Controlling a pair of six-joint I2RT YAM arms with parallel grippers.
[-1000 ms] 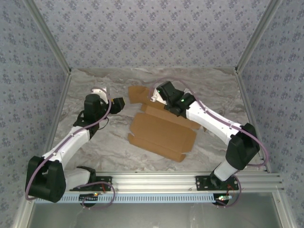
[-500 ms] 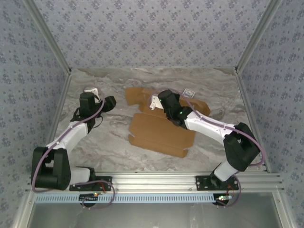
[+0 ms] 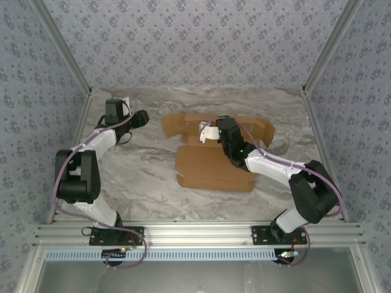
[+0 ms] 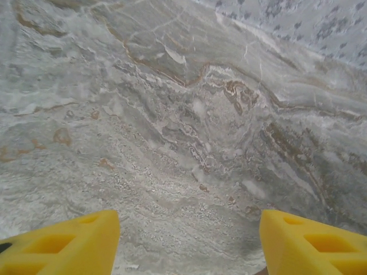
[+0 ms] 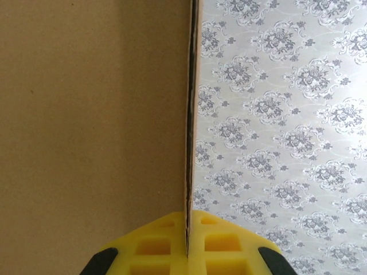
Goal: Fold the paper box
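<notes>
The grey-veined marble bench point(image 3: 146, 177) carries the whole work area. Walls covered in blue-grey floral wallpaper point(image 3: 195, 43) enclose it on three sides. A silver aluminium rail point(image 3: 195, 232) runs along its near edge.

The flat brown cardboard paper box point(image 3: 214, 171) lies unfolded near the middle of the bench, slightly right of centre. Its main panel rests flat on the surface. Flaps extend from it toward the far side, and the far-left flap reaches toward the left arm's side.

The white-and-black right arm point(image 3: 275, 165) reaches inward from the right, over the far part of the sheet. The right pincer point(image 3: 220, 116) is at the top edge of the raised far side panel. In the right wrist view, the yellow pincer point(image 5: 187, 243) is pressed together on a thin cardboard edge. The brown panel point(image 5: 92, 114) stands edge-on to the camera, with wallpaper behind it.

The white-and-black left arm point(image 3: 101, 140) is drawn back to the far-left corner of the bench. The left pincer point(image 3: 142, 117) is well apart from the cardboard. In the left wrist view, the left pincer point(image 4: 188, 229) has its yellow fingers point(image 4: 63, 243) spread apart over bare marble, with nothing between them.
</notes>
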